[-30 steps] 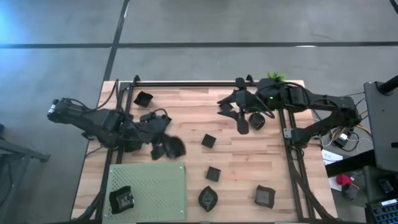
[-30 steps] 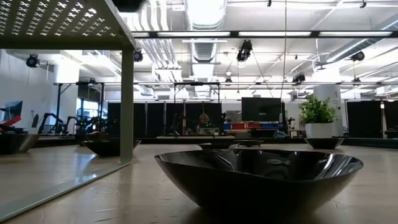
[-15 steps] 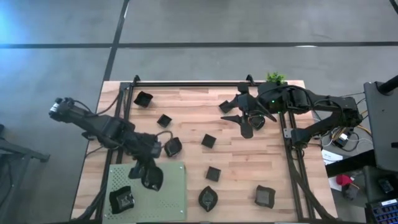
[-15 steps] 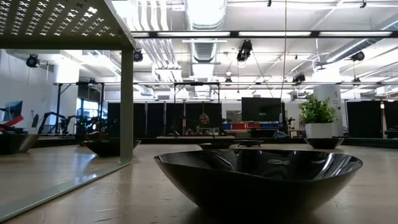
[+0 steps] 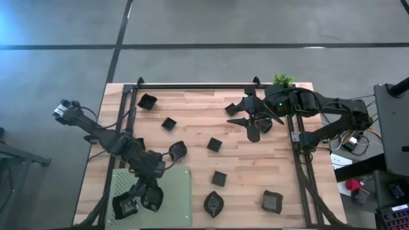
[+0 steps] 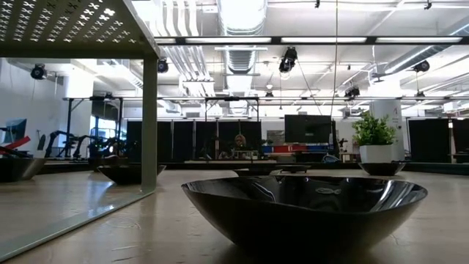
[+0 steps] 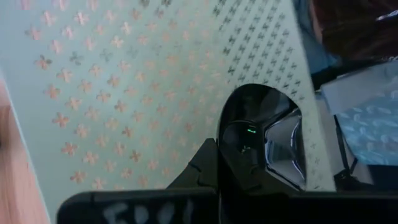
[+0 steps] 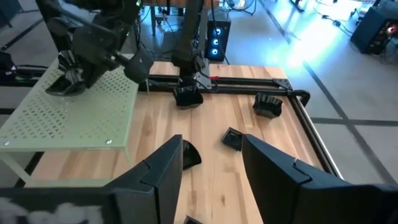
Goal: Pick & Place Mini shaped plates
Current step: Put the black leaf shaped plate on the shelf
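Observation:
My left gripper (image 5: pixel 150 190) is over the light green perforated mat (image 5: pixel 174 206) at the table's near left, shut on a glossy black mini plate (image 5: pixel 153 199). In the left wrist view that plate (image 7: pixel 261 140) shows just over the mat (image 7: pixel 124 93). Another black plate (image 5: pixel 126 206) lies on the mat's near left corner. Several more black plates lie on the wood, among them a square one (image 5: pixel 214 145) and a leaf-like one (image 5: pixel 213 203). My right gripper (image 5: pixel 252 121) hangs open at the far right, above a plate (image 5: pixel 263 125). My left gripper pinches the plate by its rim (image 7: pixel 239 171) between its two fingers, slanting down from the table's far left. Most of the plate sticks out beyond the fingertips, tilted. It is close over the mat (image 8: pixel 74 118); whether it touches the mat I cannot tell.
The mat stands raised on legs (image 6: pixel 150 125). A small potted plant (image 5: pixel 283 80) sits at the far right corner. Black rails (image 5: pixel 192 86) frame the far side and both flanks. A wide black dish (image 6: pixel 304 205) lies close before the low camera.
My left gripper, shut on the plate, has swung from the table's left middle toward the near edge and down until it is over the mat, tipping and turning on the way. The plate has gone with it, clear of the wood. My right gripper has kept its place.

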